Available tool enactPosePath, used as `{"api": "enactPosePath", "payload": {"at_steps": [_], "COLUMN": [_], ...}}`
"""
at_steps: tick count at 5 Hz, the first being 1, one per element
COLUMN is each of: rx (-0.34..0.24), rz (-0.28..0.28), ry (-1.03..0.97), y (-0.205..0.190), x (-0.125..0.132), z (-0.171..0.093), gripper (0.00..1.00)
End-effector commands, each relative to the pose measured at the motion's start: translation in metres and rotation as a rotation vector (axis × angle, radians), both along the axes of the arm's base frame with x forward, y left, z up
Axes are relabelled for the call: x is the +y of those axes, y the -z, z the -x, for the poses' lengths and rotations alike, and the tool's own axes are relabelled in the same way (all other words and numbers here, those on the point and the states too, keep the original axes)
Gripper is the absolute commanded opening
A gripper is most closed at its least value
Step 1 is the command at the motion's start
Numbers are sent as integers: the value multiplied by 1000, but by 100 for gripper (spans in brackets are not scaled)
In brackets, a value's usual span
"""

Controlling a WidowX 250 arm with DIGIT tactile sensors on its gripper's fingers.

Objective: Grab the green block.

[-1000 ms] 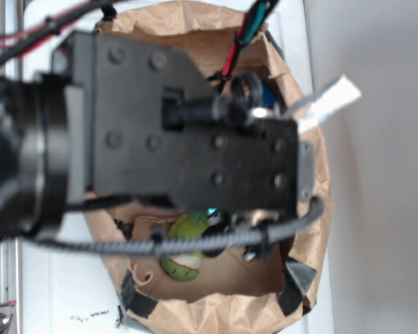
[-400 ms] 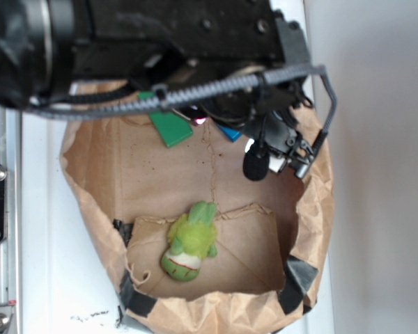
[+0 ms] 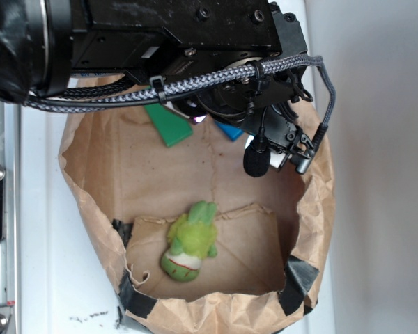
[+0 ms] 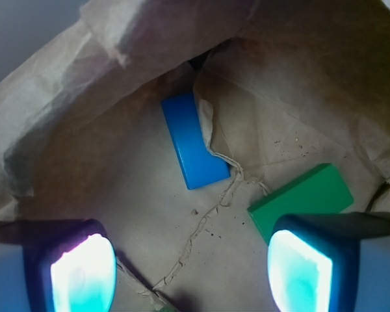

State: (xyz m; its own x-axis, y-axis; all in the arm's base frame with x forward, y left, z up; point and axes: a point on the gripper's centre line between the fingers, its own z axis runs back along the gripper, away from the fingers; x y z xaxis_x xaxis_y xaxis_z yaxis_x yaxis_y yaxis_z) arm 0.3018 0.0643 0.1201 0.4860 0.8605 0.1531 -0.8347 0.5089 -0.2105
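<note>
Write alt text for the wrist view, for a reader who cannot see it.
Two glowing gripper fingers stand open over the creased floor of a brown paper bag. One finger overlaps a corner of the flat green block. A blue block lies further in, apart from the green one.

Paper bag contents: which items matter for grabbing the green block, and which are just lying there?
Belongs to the job:
- green block
- hand, open above the bag floor, one finger over the block's near edge

Just lying about:
- blue block
- plush toy
- paper bag holding them all
</note>
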Motion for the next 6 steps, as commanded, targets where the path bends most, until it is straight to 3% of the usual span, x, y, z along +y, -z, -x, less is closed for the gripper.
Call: {"api": "enactPosePath", "payload": {"at_steps": [1,2,3,4,5,6], "rx": [-47,-47,-137,-138,-48,-48], "rz": [-5,-5,-83,-78,-127,-127], "ry": [-30,-30,218,469,662,662], "y": [-13,-13,0,-3,-8,-8], "x": [11,11,13,12,15,15], "z": [4,4,26,50,46,46], "gripper": [100,100,100,100,100,100]}}
